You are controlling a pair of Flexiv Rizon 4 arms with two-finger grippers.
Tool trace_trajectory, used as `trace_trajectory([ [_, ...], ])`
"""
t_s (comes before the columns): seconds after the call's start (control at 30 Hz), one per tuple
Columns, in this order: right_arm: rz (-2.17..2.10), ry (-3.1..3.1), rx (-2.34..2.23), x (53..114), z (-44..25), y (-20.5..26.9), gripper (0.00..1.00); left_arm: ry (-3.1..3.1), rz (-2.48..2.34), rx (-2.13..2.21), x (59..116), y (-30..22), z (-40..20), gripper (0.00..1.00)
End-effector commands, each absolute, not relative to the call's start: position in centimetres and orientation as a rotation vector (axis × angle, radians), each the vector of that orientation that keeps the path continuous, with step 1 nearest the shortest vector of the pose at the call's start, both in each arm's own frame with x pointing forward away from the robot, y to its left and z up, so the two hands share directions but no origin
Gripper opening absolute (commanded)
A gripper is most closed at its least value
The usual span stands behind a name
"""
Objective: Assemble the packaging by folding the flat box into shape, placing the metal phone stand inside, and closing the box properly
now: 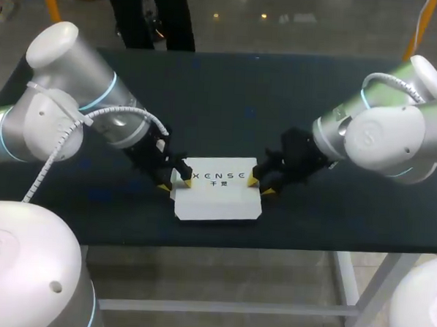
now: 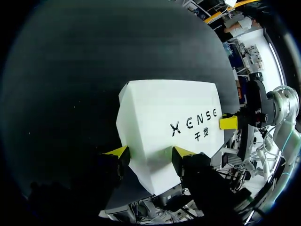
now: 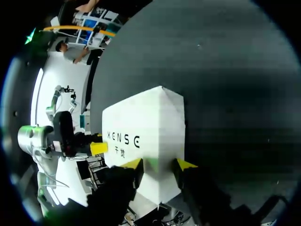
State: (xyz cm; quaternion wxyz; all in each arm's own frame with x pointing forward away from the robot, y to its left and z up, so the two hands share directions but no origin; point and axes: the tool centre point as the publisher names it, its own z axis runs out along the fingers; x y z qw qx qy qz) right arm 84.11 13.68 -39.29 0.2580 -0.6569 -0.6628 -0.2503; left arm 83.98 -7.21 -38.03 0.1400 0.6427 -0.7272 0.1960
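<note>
Left gripper (image 1: pixel 172 181): fingers are straddling the left end of the white box (image 1: pixel 216 200), both tips pressing on it, apparently pinching that end to keep it steady. The box is sitting mid-table (image 1: pixel 222 90), lid up, looking closed. Dark lettering is showing along the lid's far edge; I am not transcribing it. Phone stand not visible, possibly inside. Right gripper (image 1: pixel 260 186): it is mirroring the hold, pinching the right end, likely squaring the box.

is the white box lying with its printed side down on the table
No, the white box lies on the dark table with its black lettering facing up toward the head camera.
</note>
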Motion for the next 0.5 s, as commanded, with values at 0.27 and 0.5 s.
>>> trace_trajectory([
  [0.27, -0.661, -1.790, -1.746, 84.47, -39.68, 13.90, 0.47, -2.098, 0.589, 1.841, 84.15, -7.45, -38.63, 0.60],
  [0.5, -0.656, -1.785, -1.743, 84.46, -39.69, 13.90, 0.47, -2.090, 0.631, 1.817, 83.87, -7.20, -38.62, 0.60],
])
